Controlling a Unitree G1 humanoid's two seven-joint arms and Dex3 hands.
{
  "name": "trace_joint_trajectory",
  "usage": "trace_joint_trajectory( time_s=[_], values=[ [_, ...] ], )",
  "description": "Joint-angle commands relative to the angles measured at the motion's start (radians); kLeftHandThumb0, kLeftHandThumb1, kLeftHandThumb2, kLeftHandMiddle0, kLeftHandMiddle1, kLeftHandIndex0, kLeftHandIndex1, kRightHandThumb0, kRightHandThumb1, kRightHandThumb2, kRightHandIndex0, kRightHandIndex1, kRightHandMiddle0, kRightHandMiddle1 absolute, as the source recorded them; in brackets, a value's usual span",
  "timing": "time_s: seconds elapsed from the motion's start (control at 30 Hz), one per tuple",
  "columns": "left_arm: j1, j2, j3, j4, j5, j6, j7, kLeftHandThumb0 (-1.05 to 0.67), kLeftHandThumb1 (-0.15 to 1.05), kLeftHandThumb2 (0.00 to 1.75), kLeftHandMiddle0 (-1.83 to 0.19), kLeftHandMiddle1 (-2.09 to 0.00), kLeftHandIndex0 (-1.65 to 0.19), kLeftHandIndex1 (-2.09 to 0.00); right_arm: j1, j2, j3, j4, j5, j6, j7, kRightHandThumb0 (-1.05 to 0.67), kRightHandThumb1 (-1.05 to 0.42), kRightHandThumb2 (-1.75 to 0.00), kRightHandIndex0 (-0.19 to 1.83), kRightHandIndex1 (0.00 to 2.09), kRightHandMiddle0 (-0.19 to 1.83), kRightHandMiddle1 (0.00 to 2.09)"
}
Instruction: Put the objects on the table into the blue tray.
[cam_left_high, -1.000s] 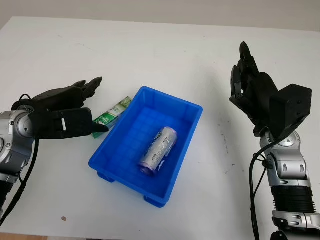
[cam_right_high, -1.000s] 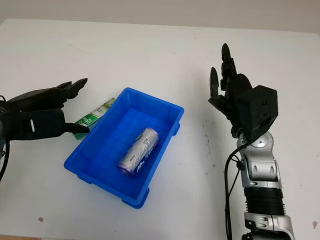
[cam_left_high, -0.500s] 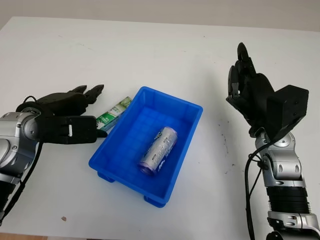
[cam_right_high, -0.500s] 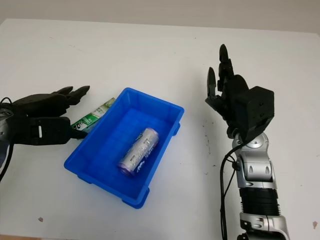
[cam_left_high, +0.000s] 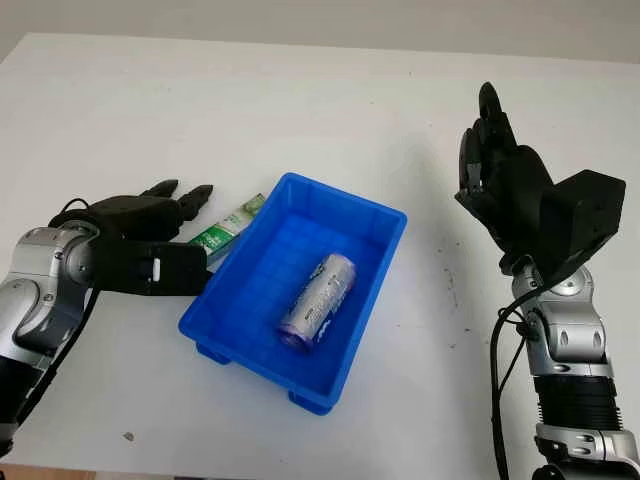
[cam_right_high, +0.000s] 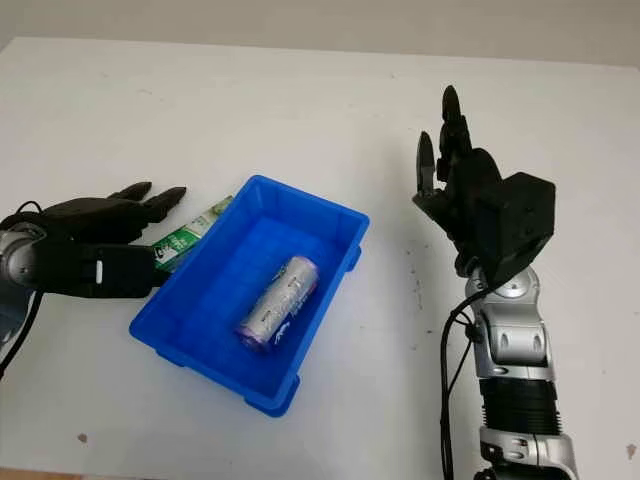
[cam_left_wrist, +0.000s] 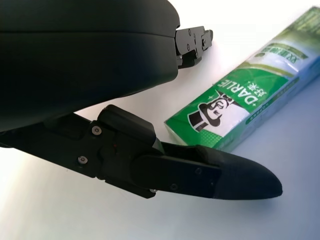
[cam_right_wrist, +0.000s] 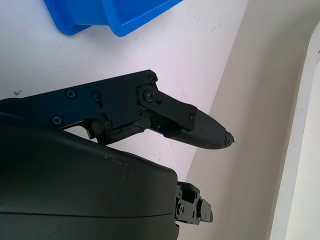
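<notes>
A blue tray (cam_left_high: 232, 310) sits mid-table with a silver and purple can (cam_left_high: 317, 299) lying inside it. A green and white toothpaste box (cam_left_high: 229, 222) (cam_left_wrist: 251, 95) lies flat on the table against the tray's left wall. My left hand (cam_left_high: 160, 240) is open and low over the table, its fingers right beside the box; the wrist view shows a fingertip (cam_left_wrist: 250, 180) just short of the box's side. My right hand (cam_left_high: 495, 165) is open, raised upright to the right of the tray and holding nothing.
The white table (cam_left_high: 330, 110) stretches behind the tray and to both sides. A small dark speck (cam_left_high: 127, 436) lies near the front left edge. The blue tray's corner (cam_right_wrist: 125, 17) appears in the right wrist view.
My left hand has drawn lower and nearer to me, its fingertips moving closer to the toothpaste box. The right hand barely shifted. The can and tray stayed put.
</notes>
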Motion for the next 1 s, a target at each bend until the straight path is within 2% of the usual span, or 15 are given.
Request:
trace_joint_trajectory(
  time_s=[0.0, 0.03, 0.07, 0.1, 0.13, 0.23, 0.3, 0.37, 0.43, 0.53, 0.63, 0.7, 0.8, 0.97],
  values=[
    [0.005, 0.021, -0.027, 0.019, 0.038, -0.067, 0.059, -0.81, 1.05, 0.34, -0.68, -1.83, -0.02, -0.43, 0.010, -0.003, -0.010, -0.022, 0.010, 0.002, 0.000, -0.61, -1.05, -0.76, -0.19, 0.00, -0.19, 0.00],
    [0.001, 0.027, -0.035, 0.032, 0.067, -0.094, 0.093, -0.74, 1.05, 0.37, -0.93, -1.96, 0.05, -1.11, 0.009, -0.002, -0.010, -0.024, 0.011, 0.004, -0.001, -0.61, -1.05, -0.76, -0.19, 0.00, -0.19, 0.00],
    [-0.003, 0.030, -0.041, 0.045, 0.096, -0.117, 0.131, -0.69, 1.05, 0.39, -0.93, -2.03, 0.10, -1.47, 0.008, -0.003, -0.010, -0.025, 0.012, 0.006, -0.001, -0.61, -1.05, -0.76, -0.19, 0.00, -0.19, 0.00],
    [-0.006, 0.030, -0.044, 0.057, 0.116, -0.135, 0.161, -0.64, 1.05, 0.42, -0.83, -2.07, 0.11, -1.56, 0.008, -0.004, -0.009, -0.026, 0.013, 0.006, 0.000, -0.61, -1.05, -0.76, -0.19, 0.00, -0.19, 0.00],
    [-0.009, 0.028, -0.045, 0.066, 0.132, -0.146, 0.182, -0.62, 1.05, 0.44, -0.80, -2.08, 0.09, -1.54, 0.008, -0.005, -0.009, -0.024, 0.014, 0.004, 0.001, -0.61, -1.05, -0.76, -0.19, 0.00, -0.19, 0.00],
    [-0.027, 0.031, -0.059, 0.086, 0.188, -0.171, 0.219, -0.58, 1.05, 0.53, -0.89, -2.09, 0.04, -1.50, 0.007, -0.009, -0.013, -0.020, 0.021, -0.007, 0.011, -0.60, -1.05, -0.76, -0.19, 0.00, -0.19, 0.00],
    [-0.036, 0.029, -0.066, 0.096, 0.219, -0.179, 0.235, -0.57, 1.05, 0.59, -0.89, -2.09, 0.04, -1.65, 0.008, -0.012, -0.016, -0.016, 0.023, -0.013, 0.017, -0.59, -1.05, -0.76, -0.19, 0.00, -0.19, 0.00],
    [-0.041, 0.020, -0.064, 0.105, 0.226, -0.178, 0.240, -0.56, 1.05, 0.62, -0.86, -2.09, 0.04, -1.97, 0.007, -0.013, -0.019, -0.019, 0.026, -0.006, 0.019, -0.59, -1.05, -0.77, -0.19, 0.00, -0.19, 0.00],
    [-0.045, 0.012, -0.064, 0.110, 0.228, -0.172, 0.240, -0.55, 1.05, 0.65, -0.88, -2.09, -0.03, -2.07, 0.006, -0.011, -0.022, -0.021, 0.028, -0.003, 0.017, -0.58, -1.05, -0.77, -0.19, 0.00, -0.19, 0.00],
    [-0.049, 0.012, -0.068, 0.117, 0.241, -0.180, 0.269, -0.54, 1.05, 0.66, -0.97, -2.09, -0.10, -2.09, 0.004, -0.015, -0.024, -0.030, 0.029, 0.011, 0.015, -0.55, -1.05, -0.79, -0.19, 0.00, -0.19, 0.00],
    [-0.059, 0.010, -0.077, 0.124, 0.273, -0.174, 0.285, -0.51, 1.05, 0.65, -1.15, -2.09, -0.17, -2.09, 0.002, -0.023, -0.022, -0.037, 0.021, 0.027, 0.015, -0.56, -1.05, -0.78, -0.19, 0.00, -0.19, 0.00],
    [-0.067, 0.003, -0.076, 0.136, 0.272, -0.172, 0.285, -0.49, 1.05, 0.64, -1.19, -2.09, -0.17, -2.09, -0.001, -0.027, -0.024, -0.032, 0.021, 0.021, 0.019, -0.55, -1.05, -0.79, -0.19, 0.00, -0.19, 0.00],
    [-0.083, -0.003, -0.074, 0.158, 0.274, -0.170, 0.294, -0.48, 1.05, 0.63, -1.27, -2.09, -0.26, -2.09, -0.005, -0.033, -0.027, -0.025, 0.028, 0.008, 0.031, -0.53, -1.05, -0.79, -0.19, 0.00, -0.19, 0.00],
    [-0.107, -0.016, -0.067, 0.179, 0.267, -0.154, 0.294, -0.48, 1.05, 0.66, -1.25, -2.09, -0.05, -2.09, -0.008, -0.043, -0.027, -0.005, 0.026, -0.027, 0.058, -0.51, -1.05, -0.80, -0.19, 0.00, -0.19, 0.00]
  ],
)
